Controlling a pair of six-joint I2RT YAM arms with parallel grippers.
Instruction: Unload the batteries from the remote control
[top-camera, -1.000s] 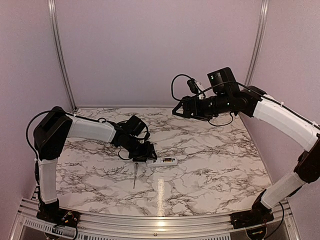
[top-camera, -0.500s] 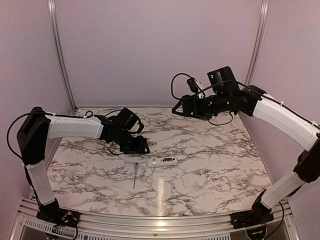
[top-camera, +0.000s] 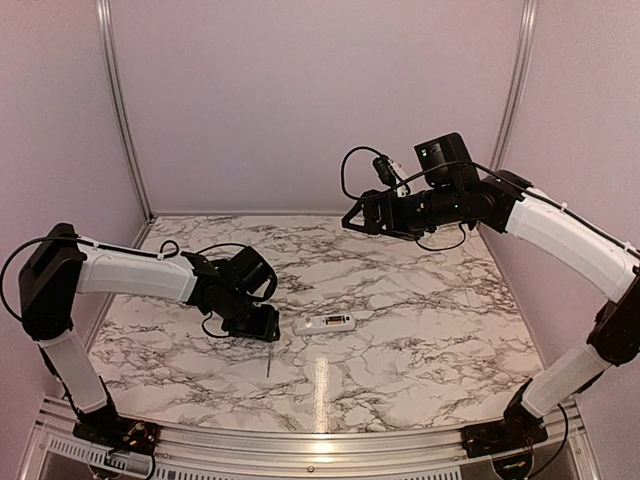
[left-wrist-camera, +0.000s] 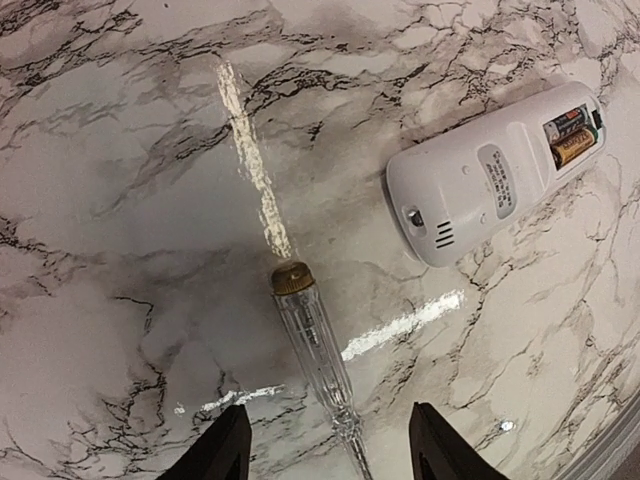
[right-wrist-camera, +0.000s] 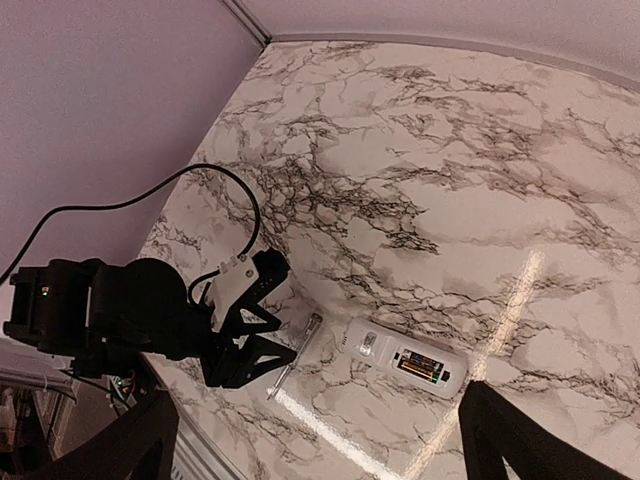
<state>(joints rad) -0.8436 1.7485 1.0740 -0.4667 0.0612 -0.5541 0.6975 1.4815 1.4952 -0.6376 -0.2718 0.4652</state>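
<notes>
Looking through your left wrist camera, you are seeing the left gripper (left-wrist-camera: 328, 452) hanging low over the marble table (left-wrist-camera: 120, 150). Its jaws are standing wide apart and gripping nothing. Its two dark fingers (left-wrist-camera: 225, 452) are flanking the thin tip end of the clear pen-like tool (left-wrist-camera: 312, 345), which is lying flat. The remote control (left-wrist-camera: 487, 180) is lying back-up near the tool's brass cap, apart from it. Its compartment is showing uncovered, with both batteries (left-wrist-camera: 572, 137) sitting inside side by side. You are holding the right gripper (right-wrist-camera: 322, 440) high above the table's far side, its jaws spread wide and empty.
</notes>
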